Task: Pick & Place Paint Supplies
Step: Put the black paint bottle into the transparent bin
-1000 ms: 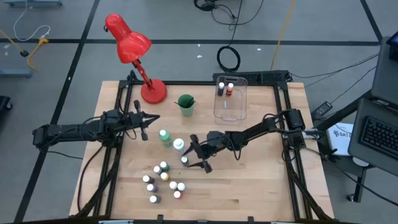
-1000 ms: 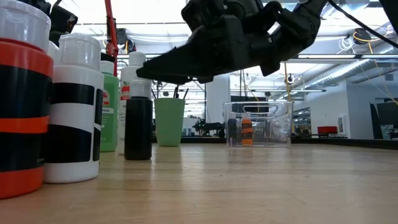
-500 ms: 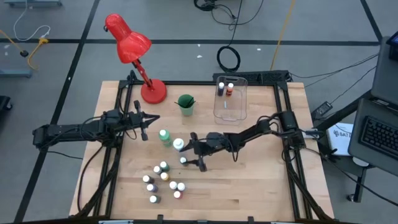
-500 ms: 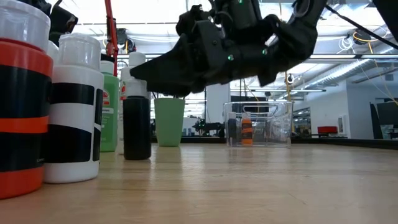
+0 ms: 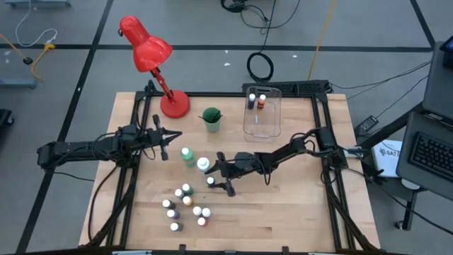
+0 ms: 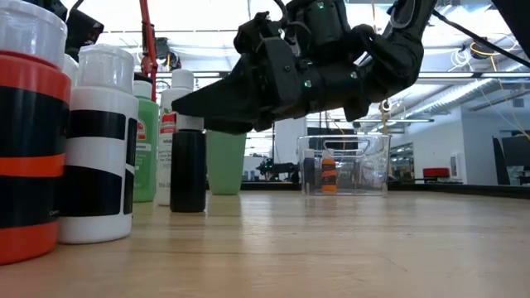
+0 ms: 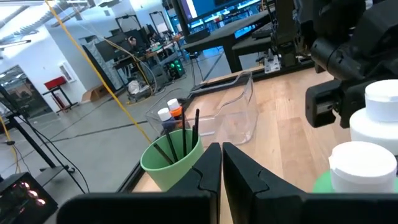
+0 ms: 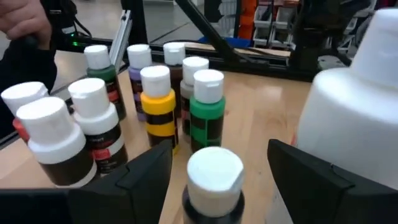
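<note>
Target bottle: a small white-capped bottle (image 8: 214, 180) stands upright on the table (image 5: 283, 212), apart from the main cluster of little paint bottles (image 5: 185, 205) and just beside the taller white bottle (image 5: 203, 165).
Bottle against my jaws: its cap sits between my two fingers, roughly centred, with a gap showing on each side; nothing touches it.
My right gripper (image 5: 220, 182): jaws spread wide, empty, low over the table around that bottle.
How I do this well: I come a little lower so my pads meet the body under the cap, keep the bottle centred, and close evenly so it does not tip.
Risk: the taller white bottle is close to one finger, and I judge a sideways drift could knock it.
Destination: the clear bin (image 5: 263, 113), well apart, already holds two bottles.
My left gripper (image 5: 164, 138): jaws closed on nothing, waiting near the green cup (image 5: 211, 118).
</note>
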Motion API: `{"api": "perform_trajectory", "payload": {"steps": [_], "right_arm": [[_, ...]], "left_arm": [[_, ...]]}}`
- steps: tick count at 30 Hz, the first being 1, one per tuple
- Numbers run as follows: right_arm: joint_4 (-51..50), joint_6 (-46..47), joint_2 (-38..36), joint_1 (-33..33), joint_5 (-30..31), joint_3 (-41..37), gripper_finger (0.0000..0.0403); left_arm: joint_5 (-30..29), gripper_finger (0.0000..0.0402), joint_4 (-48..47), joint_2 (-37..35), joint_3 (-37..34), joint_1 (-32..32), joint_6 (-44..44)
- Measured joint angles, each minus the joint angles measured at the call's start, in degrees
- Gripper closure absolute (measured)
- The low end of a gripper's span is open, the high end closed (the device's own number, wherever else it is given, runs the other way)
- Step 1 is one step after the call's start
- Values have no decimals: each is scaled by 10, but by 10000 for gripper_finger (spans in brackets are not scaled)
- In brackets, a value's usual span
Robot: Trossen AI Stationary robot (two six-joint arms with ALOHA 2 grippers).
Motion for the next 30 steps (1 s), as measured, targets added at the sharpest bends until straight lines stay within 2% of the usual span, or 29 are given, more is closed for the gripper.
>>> {"api": "perform_trajectory", "payload": {"steps": [3,5,9,15,18,21,24,30], "right_arm": [[-4,3,0,-2,-4,0,162],[0,-1,-2,-2,-4,0,187],[8,-12,-10,4,-5,0,264],[-97,-31,-85,8,-5,0,387],[-160,-43,-129,8,1,0,392],[-219,-41,-162,10,31,0,391],[-268,-46,-174,15,58,0,398],[-344,-41,-174,27,54,0,401]], "left_arm": [[0,382,1,0,0,0,1],[0,382,1,0,0,0,1],[0,382,0,0,0,0,1],[0,382,-4,0,0,0,-1],[0,382,-4,0,0,0,0],[0,382,-5,0,0,0,0],[0,382,-5,0,0,0,-1],[0,382,-6,0,0,0,-1]]}}
